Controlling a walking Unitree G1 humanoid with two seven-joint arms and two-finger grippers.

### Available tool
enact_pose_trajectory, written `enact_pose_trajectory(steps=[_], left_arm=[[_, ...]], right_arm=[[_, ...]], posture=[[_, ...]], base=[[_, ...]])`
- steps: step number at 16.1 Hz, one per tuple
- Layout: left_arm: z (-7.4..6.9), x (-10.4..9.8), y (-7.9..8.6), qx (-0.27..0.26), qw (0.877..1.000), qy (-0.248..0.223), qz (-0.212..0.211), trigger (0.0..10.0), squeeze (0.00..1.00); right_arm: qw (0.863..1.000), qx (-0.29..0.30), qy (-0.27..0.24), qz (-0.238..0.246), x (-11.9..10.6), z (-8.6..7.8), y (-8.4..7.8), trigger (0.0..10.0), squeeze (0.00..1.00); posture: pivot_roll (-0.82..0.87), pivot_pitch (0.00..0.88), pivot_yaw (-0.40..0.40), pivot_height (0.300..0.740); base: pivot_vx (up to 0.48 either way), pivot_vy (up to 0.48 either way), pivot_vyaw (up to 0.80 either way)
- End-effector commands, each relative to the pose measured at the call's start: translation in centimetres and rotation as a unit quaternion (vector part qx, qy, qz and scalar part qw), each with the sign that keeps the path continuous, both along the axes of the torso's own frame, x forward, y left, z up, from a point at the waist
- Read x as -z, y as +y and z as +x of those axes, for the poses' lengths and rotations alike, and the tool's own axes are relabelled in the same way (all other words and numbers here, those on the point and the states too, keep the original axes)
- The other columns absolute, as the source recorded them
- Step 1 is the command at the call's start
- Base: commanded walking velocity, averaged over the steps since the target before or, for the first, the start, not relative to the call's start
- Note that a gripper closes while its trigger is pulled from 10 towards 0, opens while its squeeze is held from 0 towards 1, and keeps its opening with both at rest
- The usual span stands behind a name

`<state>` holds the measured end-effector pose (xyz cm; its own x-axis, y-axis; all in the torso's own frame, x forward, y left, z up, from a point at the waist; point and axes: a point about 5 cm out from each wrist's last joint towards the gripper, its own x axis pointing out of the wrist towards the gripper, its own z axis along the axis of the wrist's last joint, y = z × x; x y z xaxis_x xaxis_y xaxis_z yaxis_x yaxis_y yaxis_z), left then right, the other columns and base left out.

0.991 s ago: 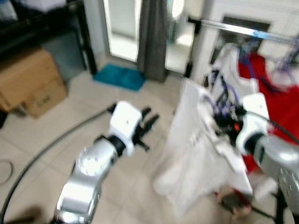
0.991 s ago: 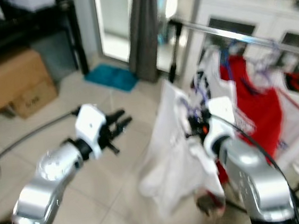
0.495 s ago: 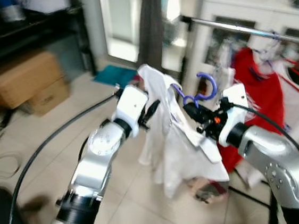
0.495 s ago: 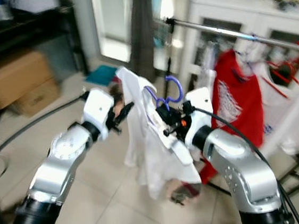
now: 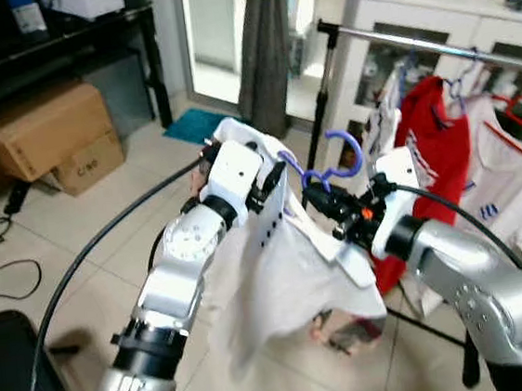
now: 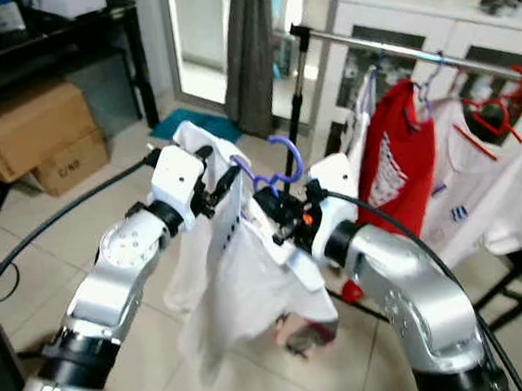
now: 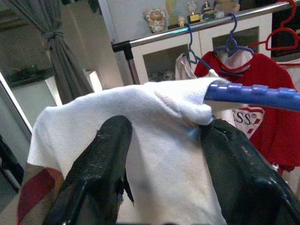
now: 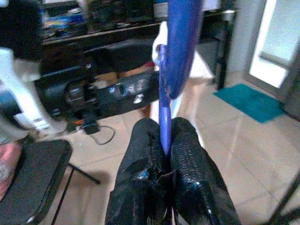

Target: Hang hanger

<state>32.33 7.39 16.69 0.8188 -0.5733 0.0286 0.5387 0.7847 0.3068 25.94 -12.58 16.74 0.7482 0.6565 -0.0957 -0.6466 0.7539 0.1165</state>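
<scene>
The blue hanger (image 5: 331, 165) is made of thin plastic with a round hook on top, and it sits in the middle of the head views, held up in the air between the two arms. A white shirt (image 5: 284, 277) of soft knit cloth hangs from it, with a red and tan patch near one edge. The right gripper (image 8: 161, 140) has its two black fingers (image 8: 190, 154) pressed tight together on the thin blue bar of the hanger. The left gripper (image 7: 164, 136) has its fingers (image 7: 105, 164) spread wide, one on each side of the shirt's shoulder, where the bumpy blue end of the hanger pokes out; I cannot tell if they squeeze the cloth. At about 2 o'clock from the hanger stands a shiny metal rail (image 5: 432, 47) on a black pole. A red shirt (image 5: 439, 153) and another white shirt (image 6: 485, 195) hang from it on hangers. Behind the rail is a white cabinet (image 6: 428, 10). At 10 o'clock, well apart, brown cardboard boxes (image 5: 44, 134) sit on the smooth tiled floor (image 5: 87, 232), and a small teal mat (image 5: 199, 124) lies by a grey curtain (image 5: 259, 46).
</scene>
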Motion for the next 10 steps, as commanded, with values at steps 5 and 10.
enact_pose_trajectory(steps=[5,10], left_arm=[[-0.9,0.6,-1.2,0.043,0.999,0.008,0.016,10.0,0.00],[0.0,0.5,-0.2,-0.010,1.000,0.001,0.008,10.0,0.00]], right_arm=[[0.999,-0.022,-0.027,0.002,-1.2,0.3,0.7,0.0,0.00],[0.999,-0.026,-0.027,0.002,-1.3,0.4,0.8,0.0,0.00]], posture=[[-0.04,0.000,-0.072,0.740],[-0.04,0.000,-0.076,0.740]], base=[[0.000,0.000,0.00],[0.000,0.000,0.00]])
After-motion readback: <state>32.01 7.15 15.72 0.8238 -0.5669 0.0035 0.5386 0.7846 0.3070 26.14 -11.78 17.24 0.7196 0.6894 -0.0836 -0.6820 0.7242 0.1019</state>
